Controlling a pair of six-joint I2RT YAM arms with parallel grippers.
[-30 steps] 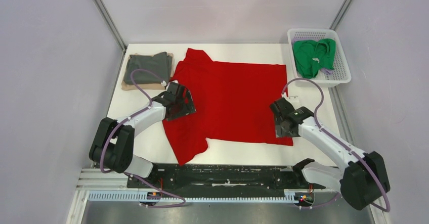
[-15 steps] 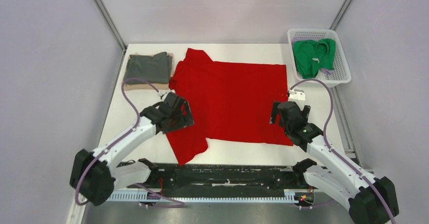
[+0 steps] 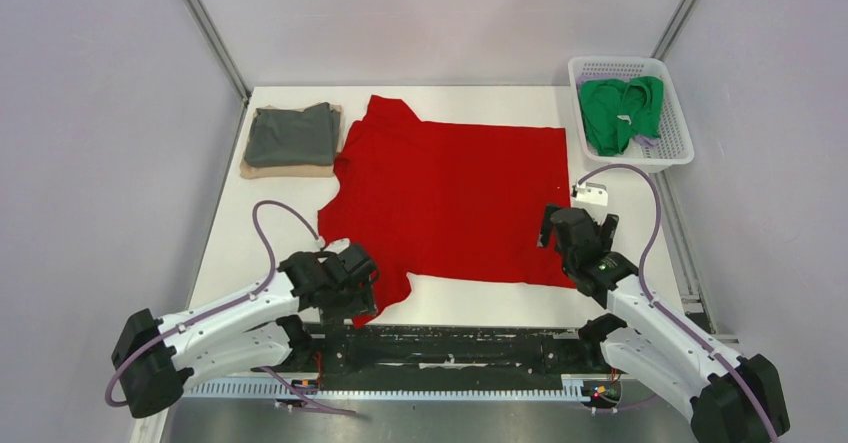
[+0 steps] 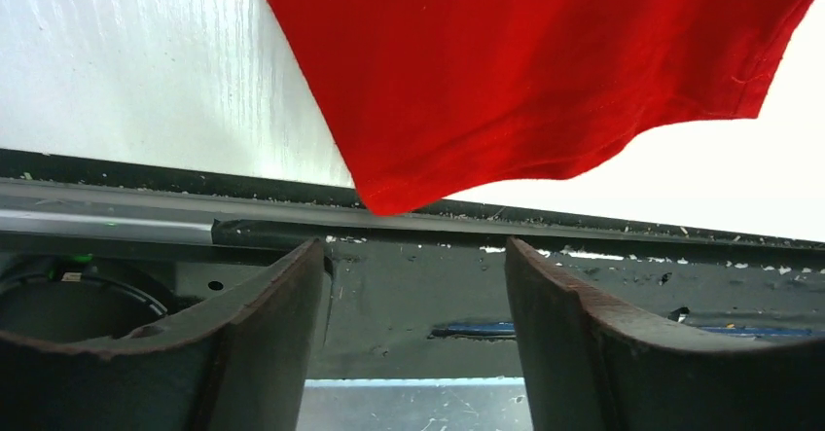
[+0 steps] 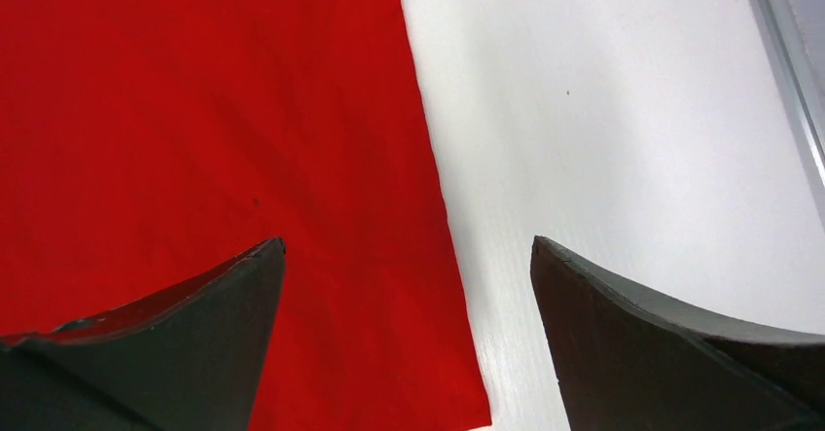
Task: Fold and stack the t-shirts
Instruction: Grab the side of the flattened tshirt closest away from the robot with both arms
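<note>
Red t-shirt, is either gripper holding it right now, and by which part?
No. The red t-shirt lies unheld; the left gripper and the right gripper are both open, with nothing between their jaws.

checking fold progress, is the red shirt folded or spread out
Spread out: the red t-shirt lies flat, both sleeves extended, no part folded over.

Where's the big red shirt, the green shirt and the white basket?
red shirt [image 3: 460, 195]: top view, the middle of its flat body.
green shirt [image 3: 605, 113]: top view, its crumpled middle.
white basket [image 3: 620, 64]: top view, its far rim.

Matt red cloth t-shirt [image 3: 455, 198]
</note>
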